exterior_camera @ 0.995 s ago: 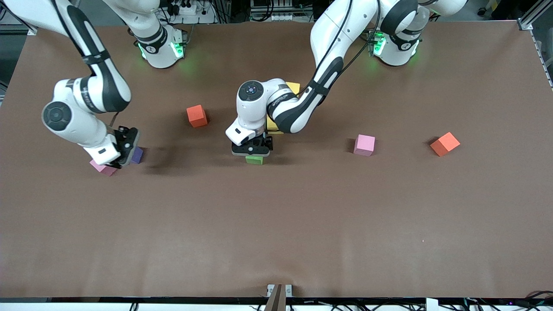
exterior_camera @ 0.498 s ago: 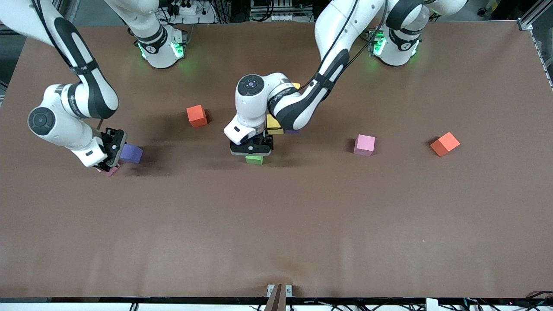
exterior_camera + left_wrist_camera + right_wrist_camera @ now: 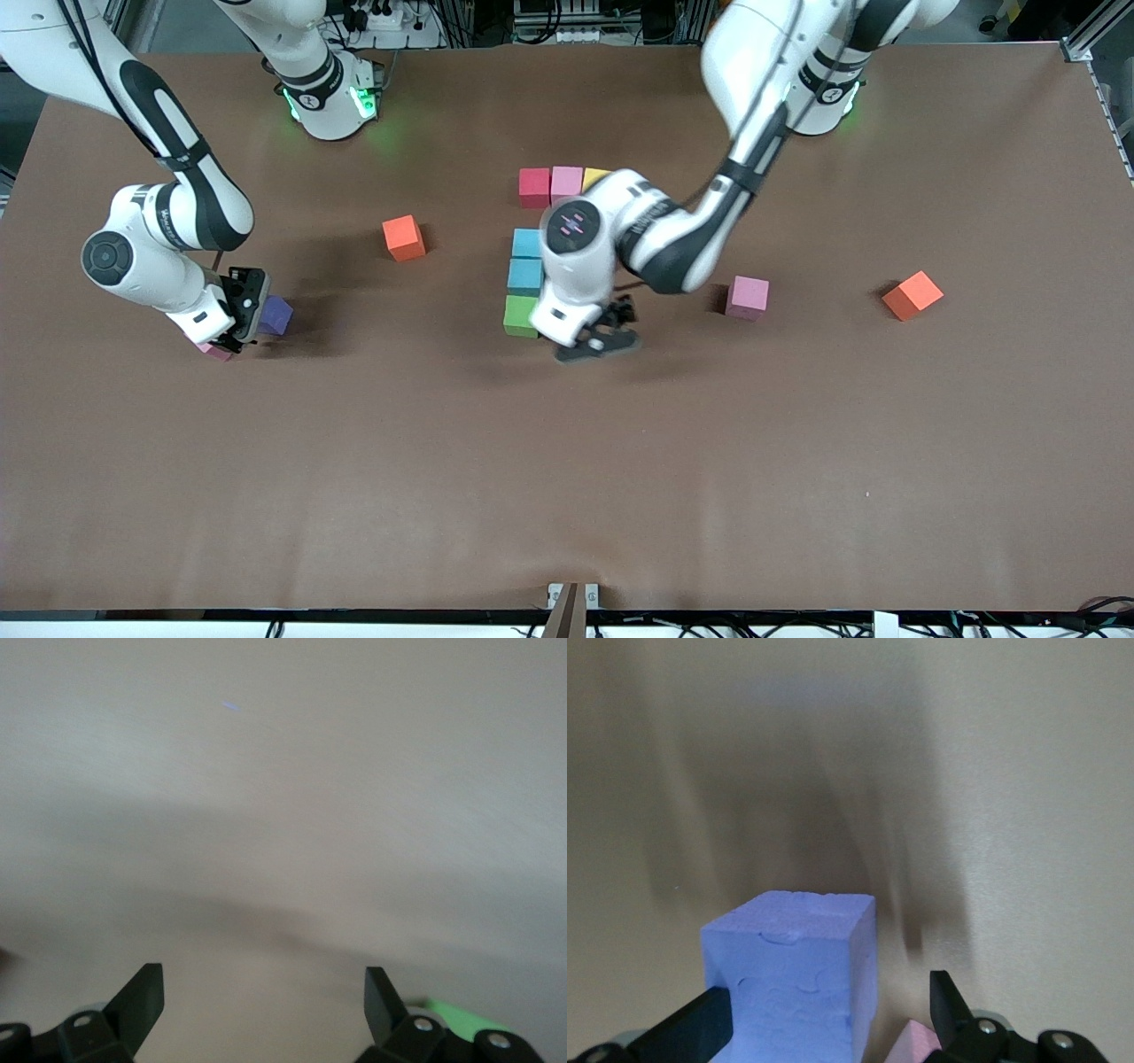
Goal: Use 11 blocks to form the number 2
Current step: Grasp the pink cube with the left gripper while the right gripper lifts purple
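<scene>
The right gripper point(image 3: 237, 312) hangs with jaws spread just over the purple block point(image 3: 793, 979), which sits beside a pink block point(image 3: 215, 351) at the right arm's end of the table; the left gripper point(image 3: 598, 341), likewise open and empty, is over bare table beside the green block point(image 3: 520, 316) that ends the half-built figure of red, pink, yellow and light blue blocks. The purple block's pitted matte skin suggests light, slightly squashy foam, probably best pinched across two flat opposite faces. Only the right wrist view shows that texture; only the front view shows the figure beyond its green block.
</scene>
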{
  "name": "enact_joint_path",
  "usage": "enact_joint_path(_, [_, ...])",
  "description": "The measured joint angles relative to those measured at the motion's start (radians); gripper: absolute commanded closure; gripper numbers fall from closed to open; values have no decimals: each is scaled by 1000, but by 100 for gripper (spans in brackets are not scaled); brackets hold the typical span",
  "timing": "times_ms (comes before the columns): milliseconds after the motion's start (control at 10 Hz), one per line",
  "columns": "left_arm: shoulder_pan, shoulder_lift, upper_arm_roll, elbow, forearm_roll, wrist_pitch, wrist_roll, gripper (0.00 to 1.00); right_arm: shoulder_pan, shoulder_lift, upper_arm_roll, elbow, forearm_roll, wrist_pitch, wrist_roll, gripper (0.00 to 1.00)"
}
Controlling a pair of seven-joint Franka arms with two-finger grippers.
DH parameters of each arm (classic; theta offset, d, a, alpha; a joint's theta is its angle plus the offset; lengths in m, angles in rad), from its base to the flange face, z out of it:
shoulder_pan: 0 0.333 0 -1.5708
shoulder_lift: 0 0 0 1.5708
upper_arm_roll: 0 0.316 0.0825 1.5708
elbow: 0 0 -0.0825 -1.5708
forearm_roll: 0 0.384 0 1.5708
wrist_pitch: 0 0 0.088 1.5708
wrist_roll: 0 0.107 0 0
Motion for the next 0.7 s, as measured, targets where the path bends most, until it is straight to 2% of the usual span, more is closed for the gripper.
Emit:
enact_joint_path(100, [52, -43, 0, -66, 0, 10, 20, 0, -2, 0, -1, -9, 0, 1, -1, 0])
enact_joint_path(299, [138, -169, -1, -275, 0, 128, 90, 0, -2, -5, -1, -9, 0, 3, -21, 0])
enact_joint_path(498, [173, -304, -1, -517, 0, 275, 141, 0, -2, -26, 2, 20, 0, -62, -32, 0])
enact_joint_path(697, [198, -398, -1, -686, 0, 341, 226, 0, -2, -48, 7, 54, 0, -132, -38, 0])
